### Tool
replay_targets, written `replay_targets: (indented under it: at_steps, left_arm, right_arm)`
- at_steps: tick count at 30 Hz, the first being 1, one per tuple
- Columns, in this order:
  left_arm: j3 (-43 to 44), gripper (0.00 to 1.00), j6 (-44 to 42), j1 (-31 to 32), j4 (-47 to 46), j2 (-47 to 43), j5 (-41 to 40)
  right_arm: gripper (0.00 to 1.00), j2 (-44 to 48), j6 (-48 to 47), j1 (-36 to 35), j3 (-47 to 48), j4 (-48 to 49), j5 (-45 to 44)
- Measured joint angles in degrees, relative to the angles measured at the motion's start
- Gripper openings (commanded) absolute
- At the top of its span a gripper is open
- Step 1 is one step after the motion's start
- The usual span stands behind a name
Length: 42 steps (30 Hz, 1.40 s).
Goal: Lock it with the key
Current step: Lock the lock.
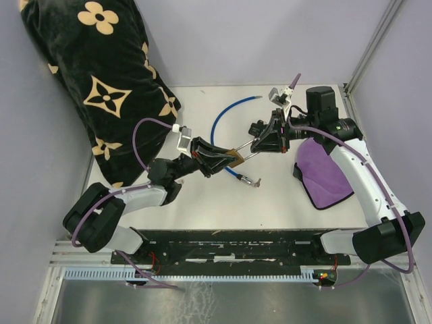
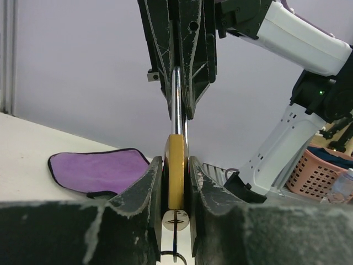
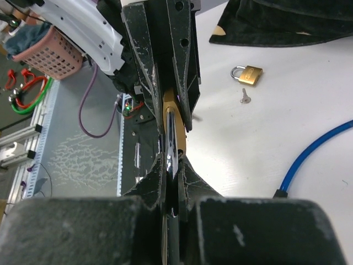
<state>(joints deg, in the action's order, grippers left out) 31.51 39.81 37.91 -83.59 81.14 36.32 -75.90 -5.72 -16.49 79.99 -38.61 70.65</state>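
View from above: padlock (image 1: 235,160) aloft over table (image 1: 202,202) middle, between left gripper (image 1: 228,160) and right gripper (image 1: 256,146). Left wrist: jaws clamped on brass body. Right wrist: jaws pinched on steel shackle (image 3: 170,138); key (image 3: 245,97) lying loose beyond. Probably heavy, rigid, slippery; best gripped across flat faces.

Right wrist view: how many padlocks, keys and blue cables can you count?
Padlocks: 2, the held padlock and the table padlock
Keys: 1
Blue cables: 1
Total: 4
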Motion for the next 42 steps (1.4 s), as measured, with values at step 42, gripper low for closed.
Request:
replay_targets:
  at_steps: [42]
  left_arm:
    - [-0.5,0.03,8.3,-1.6,1.0,7.9,8.2]
  right_arm:
    - [0.02,3.7,-5.0,-6.0,-15.7,12.9,-11.9]
